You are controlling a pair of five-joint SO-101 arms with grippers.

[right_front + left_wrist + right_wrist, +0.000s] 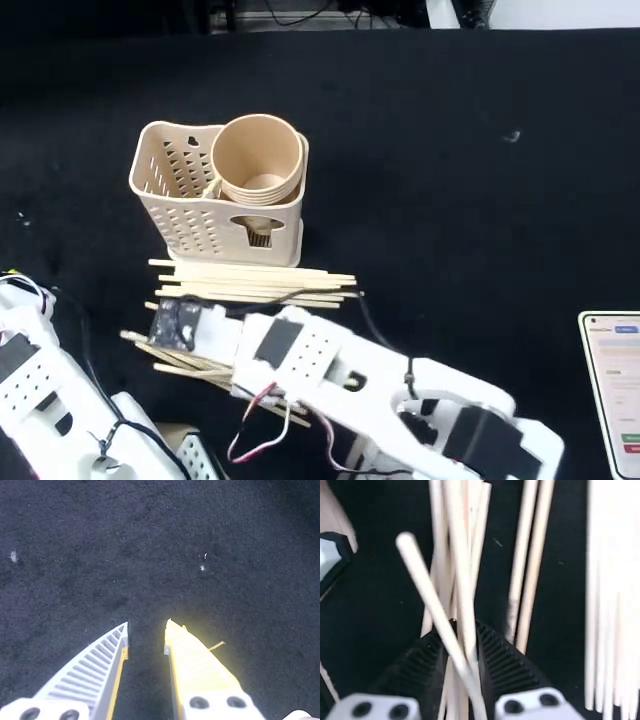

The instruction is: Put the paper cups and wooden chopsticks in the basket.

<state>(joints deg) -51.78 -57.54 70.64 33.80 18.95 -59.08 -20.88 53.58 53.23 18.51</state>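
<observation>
High view: paper cups (258, 160) in basket (170, 195); chopsticks (260, 282) lie outside, right gripper (462, 645) pinching some; left gripper (146, 630) parted, empty.

Legible txt: none in any view.
Screen (612, 380): lower right edge of frame, high view. Lit white panel w/ rows of tiny print, a blue tab up top, green + red marks lower down — all too small to read.
</observation>
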